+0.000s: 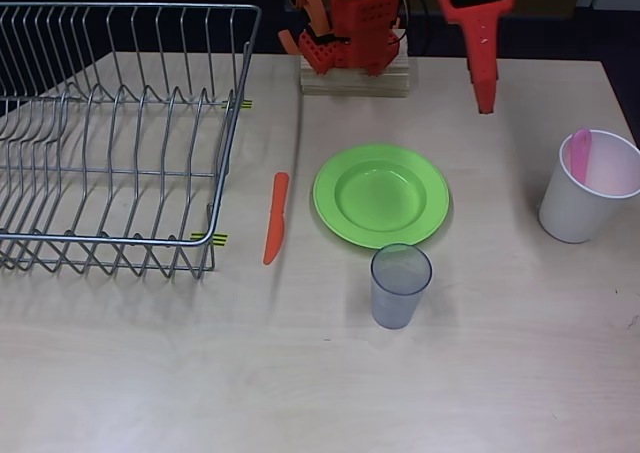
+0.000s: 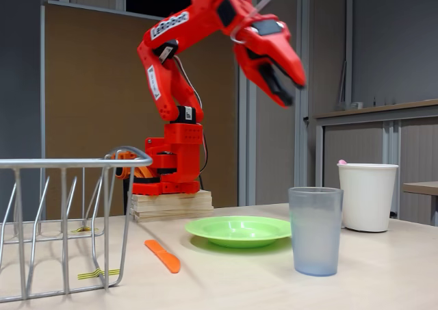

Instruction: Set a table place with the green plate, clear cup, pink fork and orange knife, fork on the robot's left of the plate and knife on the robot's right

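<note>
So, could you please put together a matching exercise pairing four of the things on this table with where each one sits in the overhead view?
Things:
1. knife
2. fork
3. clear cup
4. plate

Places:
A. standing in the white cup
B. just below the plate
C. between rack and plate
D. middle of the table

Pairs: 1-C, 2-A, 3-B, 4-D

In the fixed view, white lettering reading "LeRobot" runs along the red arm's upper link (image 2: 179, 24), up and to the left of the gripper (image 2: 286, 84). A white sticker on the link below (image 2: 152, 82) is too small to read.
</note>
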Action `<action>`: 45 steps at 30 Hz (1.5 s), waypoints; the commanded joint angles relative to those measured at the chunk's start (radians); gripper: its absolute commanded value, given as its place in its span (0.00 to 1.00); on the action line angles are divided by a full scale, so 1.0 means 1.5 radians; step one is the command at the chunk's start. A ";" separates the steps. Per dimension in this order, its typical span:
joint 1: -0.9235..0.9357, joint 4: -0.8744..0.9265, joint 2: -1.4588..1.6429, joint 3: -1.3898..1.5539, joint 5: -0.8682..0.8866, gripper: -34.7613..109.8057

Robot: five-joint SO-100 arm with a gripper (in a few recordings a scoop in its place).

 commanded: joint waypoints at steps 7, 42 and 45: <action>-0.186 0.000 -0.163 -0.111 0.086 0.36; -0.302 -0.136 -0.343 -0.128 0.164 0.31; -0.306 -0.141 -0.329 -0.111 0.169 0.31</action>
